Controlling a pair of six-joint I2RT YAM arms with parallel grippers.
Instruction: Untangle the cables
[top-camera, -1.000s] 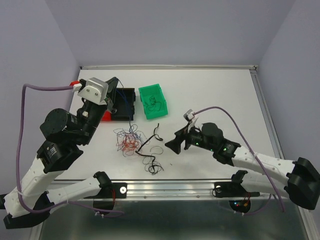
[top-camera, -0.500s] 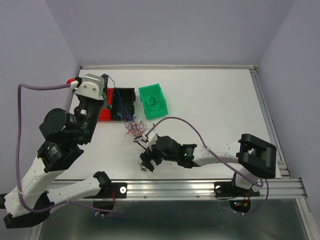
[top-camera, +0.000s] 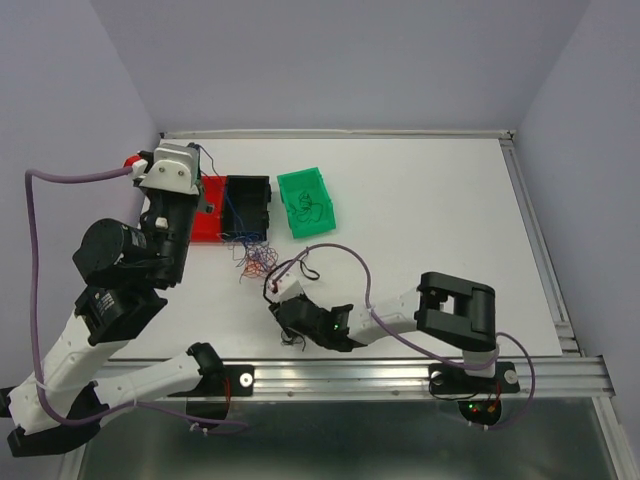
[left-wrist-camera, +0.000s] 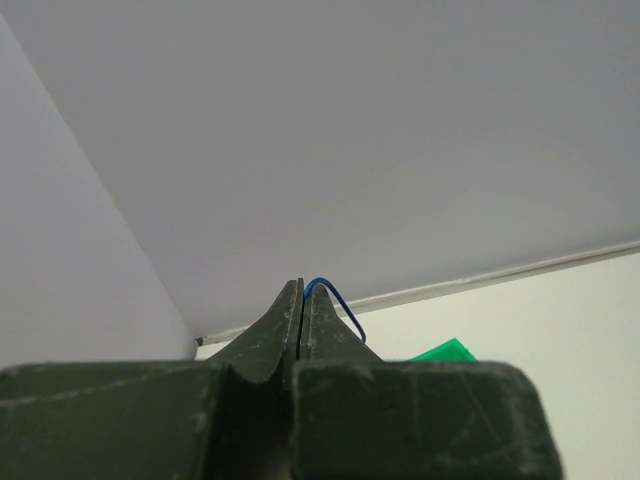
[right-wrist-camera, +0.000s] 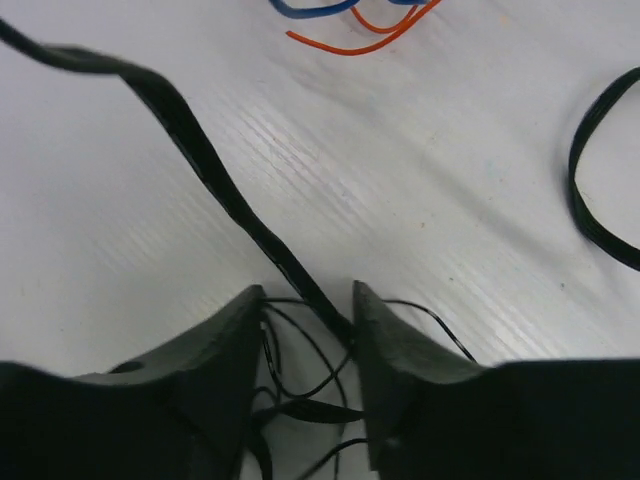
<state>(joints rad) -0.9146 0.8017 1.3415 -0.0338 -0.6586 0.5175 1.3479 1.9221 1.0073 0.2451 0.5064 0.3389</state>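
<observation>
The cables form a red and blue tangle (top-camera: 255, 258) just in front of the bins, with black cables (top-camera: 308, 268) looping toward the front. My left gripper (top-camera: 198, 150) is raised at the back left and shut on a blue cable (left-wrist-camera: 340, 303) that arches over its tip (left-wrist-camera: 301, 285). My right gripper (top-camera: 283, 310) is low over the table at a clump of thin black wires (right-wrist-camera: 300, 360). Its jaws (right-wrist-camera: 308, 295) stand apart, open. A thicker black cable (right-wrist-camera: 190, 130) runs between them and touches the right finger (right-wrist-camera: 385, 340).
A red bin (top-camera: 205, 222), a black bin (top-camera: 250, 203) and a green bin (top-camera: 308, 202) stand in a row at the back left. Strands of the tangle hang over the black bin's front. A metal rail (top-camera: 350, 375) runs along the near edge.
My right arm has swung from the middle right to the black clump at the front, and its jaws have narrowed. My left gripper has pulled the blue cable back and left, dragging the tangle toward the bins.
</observation>
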